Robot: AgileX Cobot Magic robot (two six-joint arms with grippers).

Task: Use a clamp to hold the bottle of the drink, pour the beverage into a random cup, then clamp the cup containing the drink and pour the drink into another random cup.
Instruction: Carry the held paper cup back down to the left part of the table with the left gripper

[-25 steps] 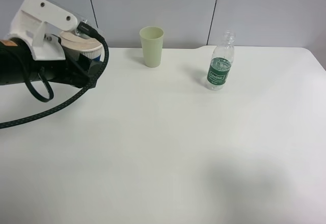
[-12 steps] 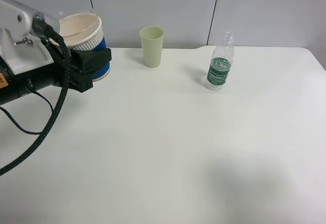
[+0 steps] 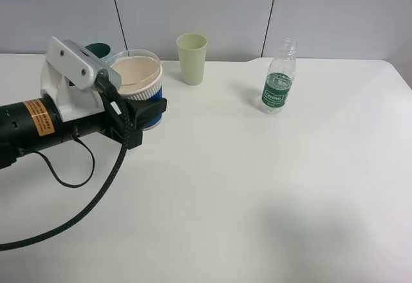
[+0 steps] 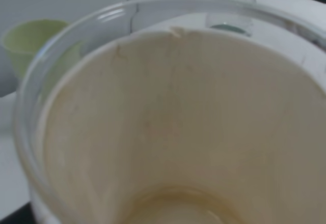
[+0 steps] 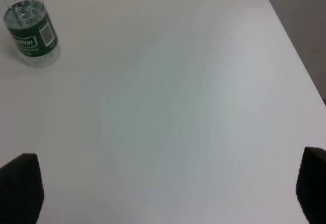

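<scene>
Left gripper [image 3: 151, 110] clenched on blue-sleeved paper cup [image 3: 140, 87], left of the yellow-green tumbler [image 3: 192, 58]; thin, crushable, so grip the ribbed sleeve; right jaws spread, empty.

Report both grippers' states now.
Left gripper: shut on the blue-sleeved paper cup.
Right gripper: open, holding nothing.

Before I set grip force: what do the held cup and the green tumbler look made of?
Held cup: paper by the look, ribbed blue sleeve, matte beige stained inside. Green tumbler: probably plastic, smooth, plain and slightly tapered, though the look leaves it open.
</scene>
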